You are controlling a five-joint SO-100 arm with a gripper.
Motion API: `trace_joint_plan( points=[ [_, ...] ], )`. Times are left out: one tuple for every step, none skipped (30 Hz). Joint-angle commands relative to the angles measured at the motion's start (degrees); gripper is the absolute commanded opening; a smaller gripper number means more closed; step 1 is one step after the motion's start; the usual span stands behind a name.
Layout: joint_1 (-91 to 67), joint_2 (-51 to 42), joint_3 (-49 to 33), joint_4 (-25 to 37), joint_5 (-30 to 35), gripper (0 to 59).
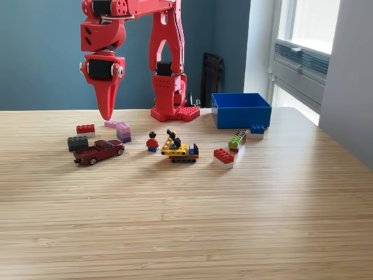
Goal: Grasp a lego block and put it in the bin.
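The gripper (105, 112) hangs empty above the pink brick (118, 126), fingers narrow, well left of the bin (241, 111) in the exterior view.

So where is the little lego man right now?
The little lego man stands near the middle of the table in the exterior view, between the dark red toy car on its left and the yellow lego vehicle on its right.

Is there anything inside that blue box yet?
The blue box sits low to this camera, so only a strip of its far inner wall shows, with nothing poking above the rim. Its floor is hidden behind the front wall.
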Motion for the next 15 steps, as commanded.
trace_joint_plan(
  points=[
    [3.08,4.39,0.44,-1.67,-4.39,0.0],
    [3.69,4.39,0.79,-1.85,-5.45,0.0],
    [4.22,4.39,1.05,-1.85,-6.5,0.0],
    [4.75,4.39,1.32,-1.85,-7.65,0.0],
    [5.19,4.39,1.58,-1.85,-8.7,0.0],
    [5.71,4.39,1.85,-1.85,-9.93,0.0],
    [6.15,4.39,2.2,-1.85,-11.07,0.0],
    [6.68,4.39,2.46,-1.85,-12.39,0.0],
    [7.12,4.39,2.72,-1.58,-13.71,0.0],
    [7.73,4.39,3.16,-1.14,-15.29,0.0],
    [8.26,4.39,3.52,-0.7,-16.96,0.0],
    [8.88,4.39,3.96,-0.35,-18.54,0.0],
    [9.67,4.39,4.48,-0.35,-19.95,0.0],
    [10.37,4.39,4.92,-0.35,-21.27,0.0],
    [11.07,4.39,5.36,-0.35,-22.59,0.0]
  ],
)
